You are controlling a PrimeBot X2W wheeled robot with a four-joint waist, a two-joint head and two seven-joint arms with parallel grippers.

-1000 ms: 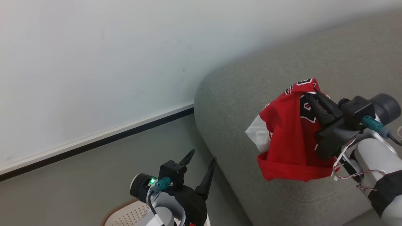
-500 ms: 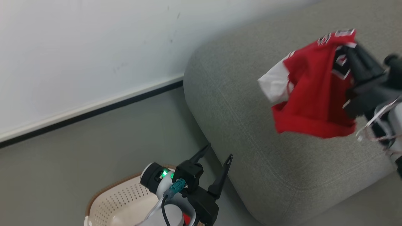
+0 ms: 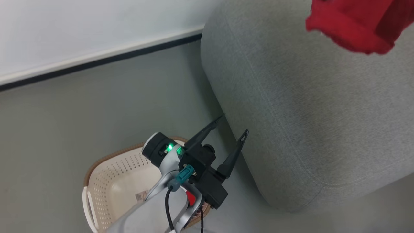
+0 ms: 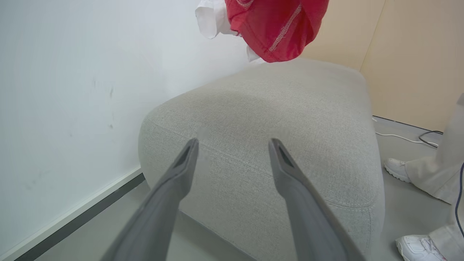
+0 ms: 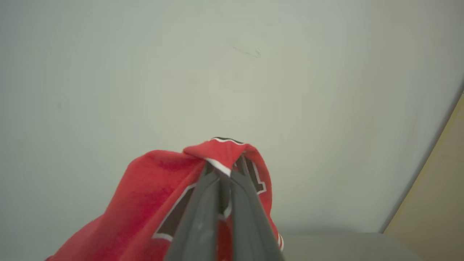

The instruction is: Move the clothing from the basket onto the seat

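Red clothing (image 3: 355, 26) with white trim hangs in the air above the grey seat (image 3: 307, 113), at the head view's top right. The right wrist view has my right gripper (image 5: 223, 170) shut on the bunched red clothing (image 5: 163, 203), whose black lettering shows beside the fingers. My left gripper (image 3: 234, 124) is open and empty, low beside the seat's front corner and above the cream basket (image 3: 106, 181). From the left wrist view, the open left gripper (image 4: 233, 143) points at the seat (image 4: 290, 119), with the clothing (image 4: 279, 25) hanging high over it.
A white wall with a dark baseboard (image 3: 97, 61) runs behind the seat and grey floor. A small red bit (image 3: 191, 198) shows by the basket under my left arm. A person's white shoes (image 4: 398, 168) and pale trousers stand right of the seat, near a floor cable (image 4: 409, 137).
The head camera has tilted down, bringing more of the basket and floor into view. The red clothing in my right gripper has risen to the picture's top right, and the right arm left the picture.
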